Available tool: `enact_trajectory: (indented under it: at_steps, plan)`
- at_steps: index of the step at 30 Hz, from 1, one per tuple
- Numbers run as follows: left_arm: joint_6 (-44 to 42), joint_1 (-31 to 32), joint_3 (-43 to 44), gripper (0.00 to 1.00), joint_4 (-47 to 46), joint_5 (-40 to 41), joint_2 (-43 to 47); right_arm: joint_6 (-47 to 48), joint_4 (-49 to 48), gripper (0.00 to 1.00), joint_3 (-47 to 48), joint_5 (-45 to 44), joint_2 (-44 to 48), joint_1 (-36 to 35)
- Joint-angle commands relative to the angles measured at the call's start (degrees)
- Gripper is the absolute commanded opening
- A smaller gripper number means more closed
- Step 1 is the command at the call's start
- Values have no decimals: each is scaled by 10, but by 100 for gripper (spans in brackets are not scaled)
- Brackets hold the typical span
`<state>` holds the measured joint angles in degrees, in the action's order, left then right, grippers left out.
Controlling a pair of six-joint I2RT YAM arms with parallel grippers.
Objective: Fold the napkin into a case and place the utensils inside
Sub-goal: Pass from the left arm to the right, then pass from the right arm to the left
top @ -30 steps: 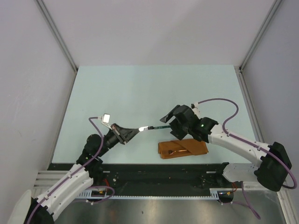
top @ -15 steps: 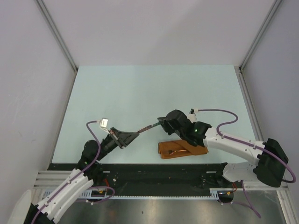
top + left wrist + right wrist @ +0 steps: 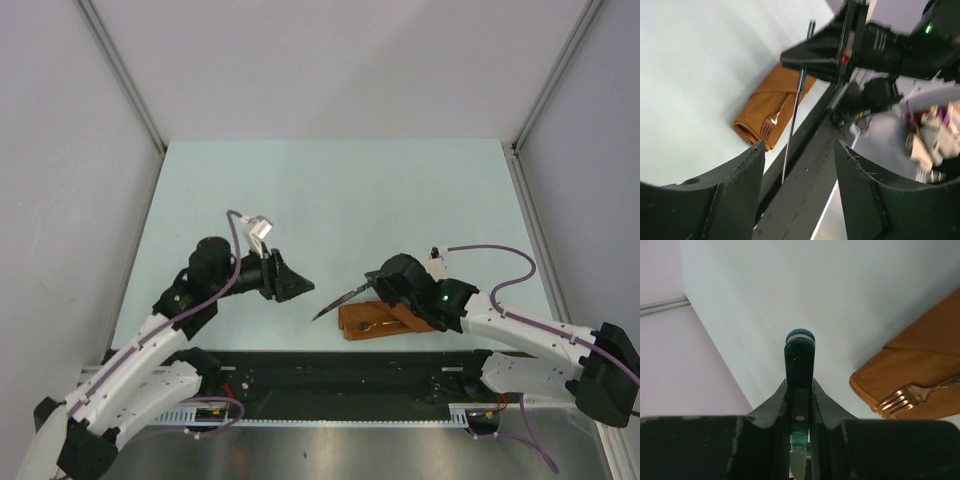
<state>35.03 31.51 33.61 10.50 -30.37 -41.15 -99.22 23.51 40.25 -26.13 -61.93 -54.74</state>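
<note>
The napkin lies folded as a rust-orange case (image 3: 358,324) near the table's front edge, also seen as the case (image 3: 765,102) and the case (image 3: 920,370). A gold fork (image 3: 905,397) lies on its left part, the same fork (image 3: 771,122) showing in the left wrist view. My right gripper (image 3: 376,286) hovers over the case's left end, shut on the teal handle of a knife (image 3: 800,357). The knife (image 3: 338,302) slants down to the left; its blade (image 3: 792,125) hangs free. My left gripper (image 3: 302,288) stands open and empty, a short way left of the blade tip.
The black front rail (image 3: 300,362) runs just below the case. Grey enclosure walls (image 3: 70,150) stand on both sides, and pale table surface (image 3: 330,200) stretches behind both arms.
The right gripper shut on the knife's handle and moved it only a little. The left gripper opened, let go of the blade end, and drew back.
</note>
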Motion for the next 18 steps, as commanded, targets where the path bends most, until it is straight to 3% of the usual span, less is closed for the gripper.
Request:
enact_trajectory:
  at_steps: [1,3,4,5,8,18]
  plan:
    - [-185,4,121,59,142,-94,-127,41,35,0,-5,15,24,38]
    - [-254,75,162,59,164,-5,-150,34,54,0,-10,20,33,45]
    - [-272,115,184,60,155,123,-148,32,58,0,-13,27,34,50]
    - [-288,195,191,60,149,189,-148,30,63,0,-13,45,34,64]
    - [-340,273,202,63,118,302,-163,33,88,0,7,53,31,79]
    - [-423,383,266,60,161,420,-329,20,95,0,25,63,23,79]
